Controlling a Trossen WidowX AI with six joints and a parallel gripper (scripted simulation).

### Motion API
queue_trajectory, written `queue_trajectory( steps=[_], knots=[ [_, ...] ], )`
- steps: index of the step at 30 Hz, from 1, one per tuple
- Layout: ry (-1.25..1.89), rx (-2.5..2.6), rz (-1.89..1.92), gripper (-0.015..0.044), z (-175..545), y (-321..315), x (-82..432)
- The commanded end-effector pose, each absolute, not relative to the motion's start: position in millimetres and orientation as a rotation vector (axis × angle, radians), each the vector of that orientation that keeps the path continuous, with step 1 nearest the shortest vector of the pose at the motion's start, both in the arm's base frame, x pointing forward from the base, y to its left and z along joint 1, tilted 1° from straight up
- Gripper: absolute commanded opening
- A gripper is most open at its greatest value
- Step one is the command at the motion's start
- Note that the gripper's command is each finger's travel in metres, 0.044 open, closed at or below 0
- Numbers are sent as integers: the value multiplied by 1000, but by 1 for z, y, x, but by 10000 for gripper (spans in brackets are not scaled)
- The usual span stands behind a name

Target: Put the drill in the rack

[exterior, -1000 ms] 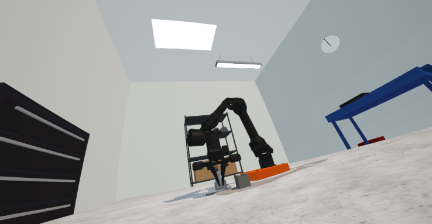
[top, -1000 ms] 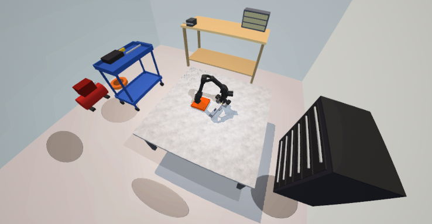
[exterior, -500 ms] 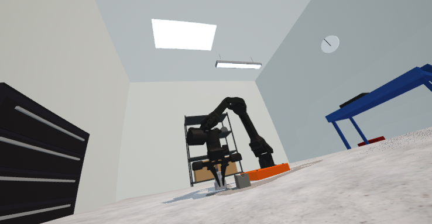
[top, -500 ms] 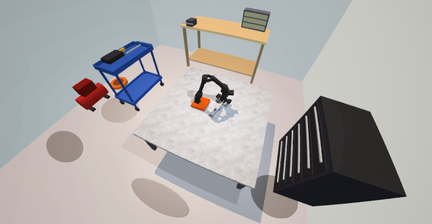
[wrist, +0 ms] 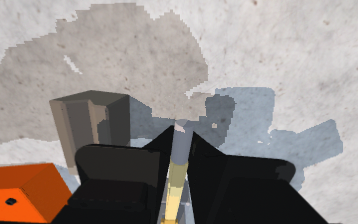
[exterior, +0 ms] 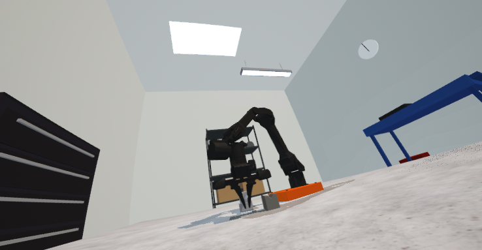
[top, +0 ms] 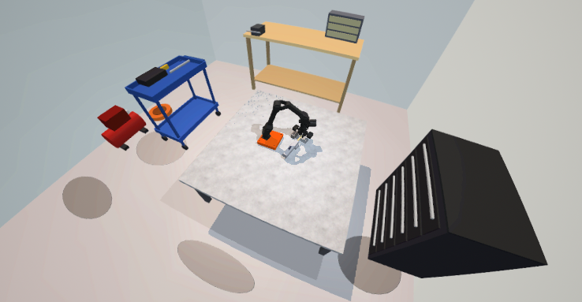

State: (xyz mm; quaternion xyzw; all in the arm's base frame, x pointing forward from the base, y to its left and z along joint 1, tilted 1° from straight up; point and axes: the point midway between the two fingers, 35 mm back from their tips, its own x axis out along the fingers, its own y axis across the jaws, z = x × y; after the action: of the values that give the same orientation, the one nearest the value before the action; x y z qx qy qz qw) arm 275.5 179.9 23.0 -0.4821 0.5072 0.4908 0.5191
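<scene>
The drill, a thin rod with a grey end and a yellow part, points away from the lower edge of the wrist view. My gripper is shut on the drill, with one black finger on each side of the grey end, low over the table. The pale grey holder lies along the table beside the arm's base and is mostly hidden behind the fingers in the wrist view. The rack, a grey block with a V notch, stands beside the gripper. I cannot clearly make out the key.
The arm's orange base plate is close to the rack and the holder. The speckled table carries them. A blue cart, a wooden bench and a black drawer cabinet stand away from the table.
</scene>
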Motion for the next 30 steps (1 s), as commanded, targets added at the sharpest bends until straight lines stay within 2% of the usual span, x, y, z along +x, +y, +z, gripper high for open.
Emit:
queue_trajectory(
  steps=[1, 19, 30],
  knots=[
    [1214, -1150, 1174, 0, 25, 188, 277],
    [1212, -1148, 1175, 0, 27, 215, 278],
    [1212, -1148, 1175, 0, 32, 210, 277]
  ],
)
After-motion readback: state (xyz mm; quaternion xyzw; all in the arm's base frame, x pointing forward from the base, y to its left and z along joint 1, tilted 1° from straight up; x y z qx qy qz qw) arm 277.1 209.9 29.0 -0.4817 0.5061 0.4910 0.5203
